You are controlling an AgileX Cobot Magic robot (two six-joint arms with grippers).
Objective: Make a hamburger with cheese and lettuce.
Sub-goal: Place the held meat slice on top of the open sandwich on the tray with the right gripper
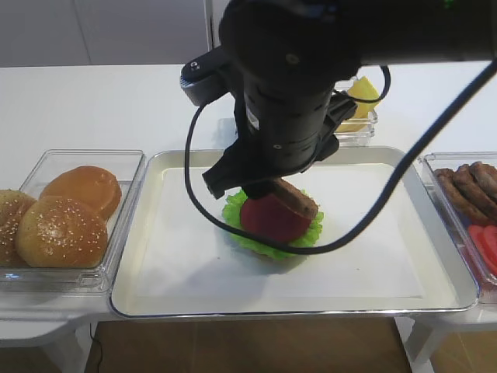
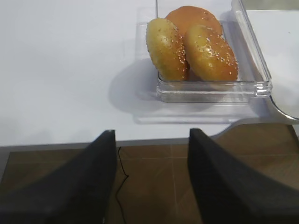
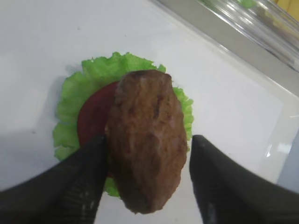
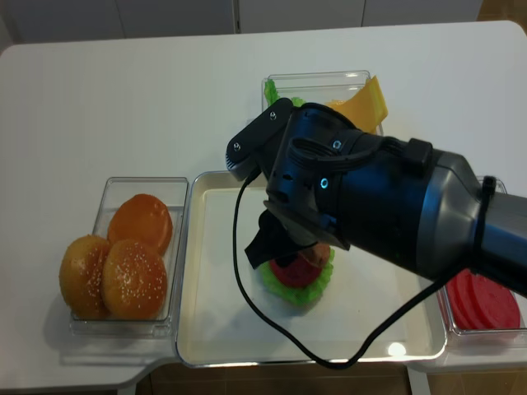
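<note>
Exterior high: metal tray (image 1: 194,287) on white table (image 1: 93,109), brown floor (image 1: 248,346) below

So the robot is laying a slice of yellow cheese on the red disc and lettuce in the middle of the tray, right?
Not quite. The piece over the red disc and lettuce is a brown patty, not cheese. The right wrist view shows it between the right end effector's black fingers. The rest holds: the stack sits in the middle of the tray.
</note>
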